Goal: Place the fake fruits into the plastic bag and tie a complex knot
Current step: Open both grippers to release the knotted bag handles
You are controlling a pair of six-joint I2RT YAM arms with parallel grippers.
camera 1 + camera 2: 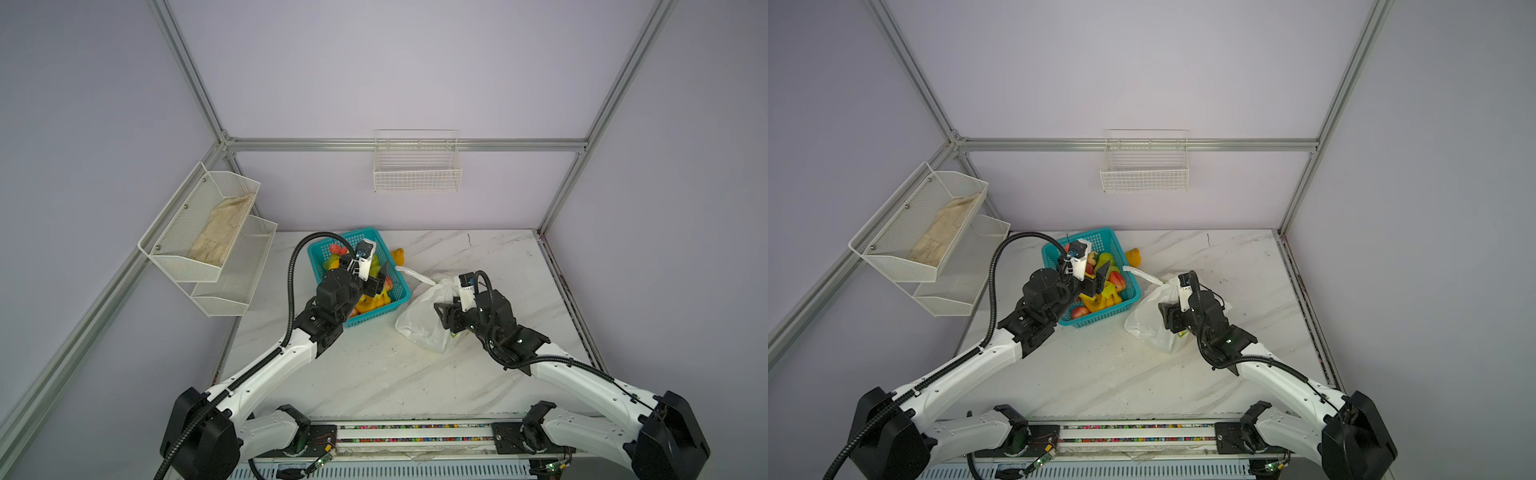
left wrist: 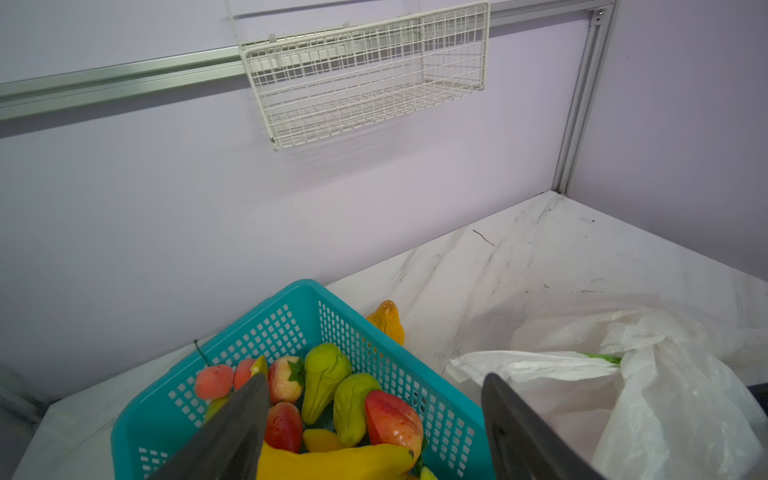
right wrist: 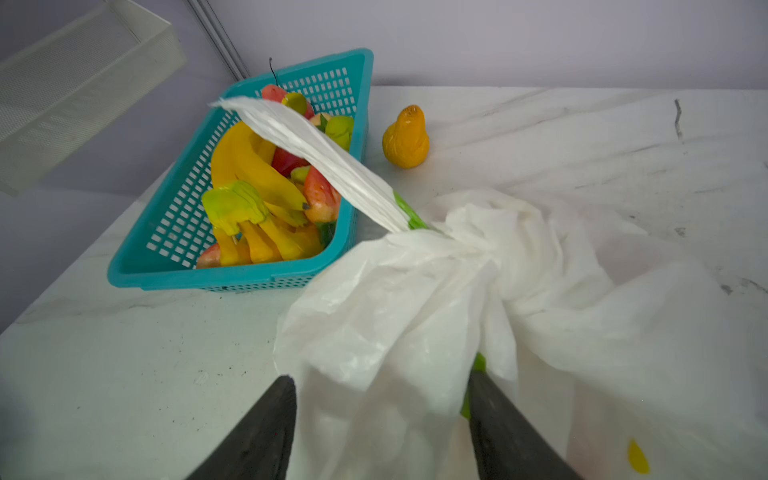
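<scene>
Your left claw (image 2: 374, 378) stood open above banana (image 2: 332, 461); right claw (image 3: 379, 376) gaped astride plastic bag (image 3: 582, 311), likely limp, slippery; handle strip (image 3: 307, 141) looked best hold.

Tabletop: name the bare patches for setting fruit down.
Marble in front of the teal basket and plastic bag, to the near edge; behind the bag to the far-right corner. Crowded: the basket-bag gap, crossed by a bag handle.

Overhead stereo pair, two wrist close-ups

Basket (image 1: 377, 314) left of plastic bag (image 1: 419, 320)
</scene>
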